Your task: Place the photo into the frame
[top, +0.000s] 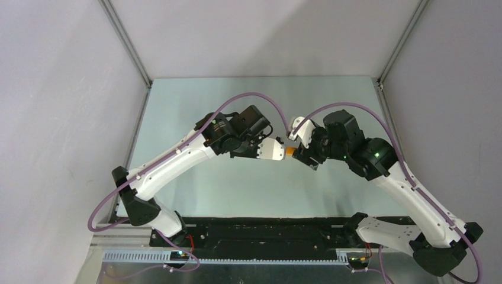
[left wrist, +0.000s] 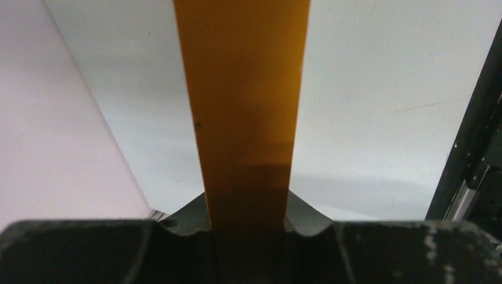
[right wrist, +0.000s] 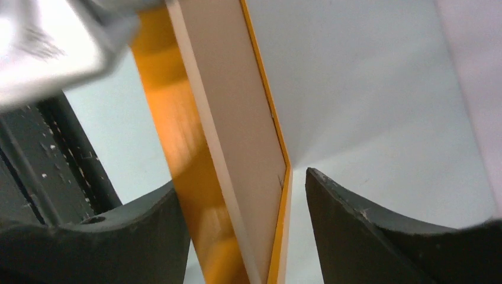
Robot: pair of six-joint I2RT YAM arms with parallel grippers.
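Note:
The frame [top: 289,151] is held up on edge above the table between both arms, so from above only a short orange bit shows. My left gripper [top: 278,149] is shut on it. In the left wrist view the orange frame [left wrist: 245,118] rises straight out of the clamped left gripper [left wrist: 247,204]. My right gripper [top: 299,155] stands open around the opposite end. In its wrist view the frame [right wrist: 177,148] passes between the fingers of the right gripper [right wrist: 243,183], near the left one, with a gap to the right one. Inside the frame lies a pale beige panel [right wrist: 237,118]; I cannot tell whether it is the photo.
The pale green table [top: 260,94] lies below, closed in by grey walls and aluminium posts [top: 127,44]. A black base rail [top: 260,231] runs along the near edge and shows as a dark rail [left wrist: 473,160] in the left wrist view.

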